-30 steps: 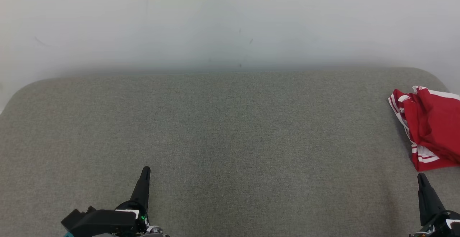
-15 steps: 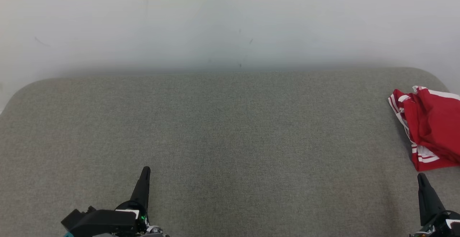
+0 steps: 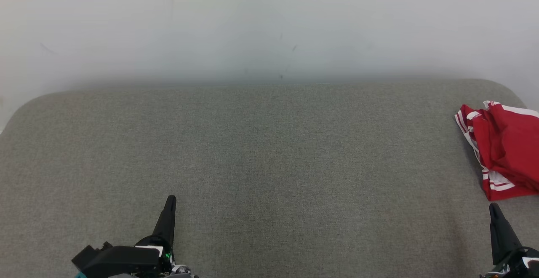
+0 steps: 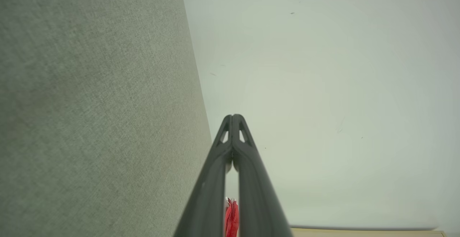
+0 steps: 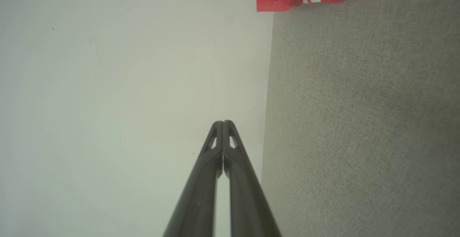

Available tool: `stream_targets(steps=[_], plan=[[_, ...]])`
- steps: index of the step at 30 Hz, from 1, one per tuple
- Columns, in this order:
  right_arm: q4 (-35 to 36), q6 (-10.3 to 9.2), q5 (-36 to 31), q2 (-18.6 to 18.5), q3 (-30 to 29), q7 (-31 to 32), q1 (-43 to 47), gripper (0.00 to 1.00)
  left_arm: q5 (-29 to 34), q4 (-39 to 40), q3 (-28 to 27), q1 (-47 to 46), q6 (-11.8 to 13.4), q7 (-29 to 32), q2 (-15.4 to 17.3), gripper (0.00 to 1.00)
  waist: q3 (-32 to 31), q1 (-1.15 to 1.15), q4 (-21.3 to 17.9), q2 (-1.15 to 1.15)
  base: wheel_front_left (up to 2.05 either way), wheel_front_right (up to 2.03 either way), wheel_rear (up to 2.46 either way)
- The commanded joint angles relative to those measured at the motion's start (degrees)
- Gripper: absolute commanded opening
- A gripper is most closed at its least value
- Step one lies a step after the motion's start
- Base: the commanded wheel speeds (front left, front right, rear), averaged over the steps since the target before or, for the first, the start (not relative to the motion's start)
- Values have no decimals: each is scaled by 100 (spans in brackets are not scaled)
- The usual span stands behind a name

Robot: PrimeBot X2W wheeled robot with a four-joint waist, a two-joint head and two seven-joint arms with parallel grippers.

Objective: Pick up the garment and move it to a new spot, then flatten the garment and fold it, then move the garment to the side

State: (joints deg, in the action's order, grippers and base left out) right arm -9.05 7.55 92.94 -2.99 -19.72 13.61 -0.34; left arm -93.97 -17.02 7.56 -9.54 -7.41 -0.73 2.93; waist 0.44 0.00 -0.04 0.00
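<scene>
Right now, garment: the red cloth garment with white stripes [image 3: 503,151] lies bunched at the far right end of the grey woven fabric surface [image 3: 269,164], and the head view's edge cuts off its right part.
Left gripper: the left gripper [image 3: 170,200] hangs low over the near side, its fingers pressed together on nothing, well apart from the cloth.
Right gripper: the right gripper [image 3: 493,207] sits just short of the garment's near corner, its fingers clamped together and empty (close, but not touching).
Progress: hard call! The garment does lie off at the side, which is where the task wants it last, yet its layers look loose and rumpled rather than crisply folded. That fits a heap waiting to be carried to the middle, and equally a rough fold already parked aside. The pictures don't settle it.
Long axis: it runs from the far edge toward the robot, drifting rightward as it nears.
Facing: the white-striped edge turns inward, toward the middle of the surface. Its full extent past the frame cannot be told.
</scene>
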Motion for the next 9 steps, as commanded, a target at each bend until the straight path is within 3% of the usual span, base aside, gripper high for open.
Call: stream_targets(steps=[1, 9], plan=[[-8, -12, -25, 15, -15, 7, -51, 0, -65, 0, 8, -45, -15, -3, -9, 0, 0, 0, 0, 0, 0, 0, 0], [-8, -12, -25, 14, -15, 7, -51, 0, -65, 1, 7, -45, -15, -3, -9, 0, 0, 0, 0, 0, 0, 0, 0]])
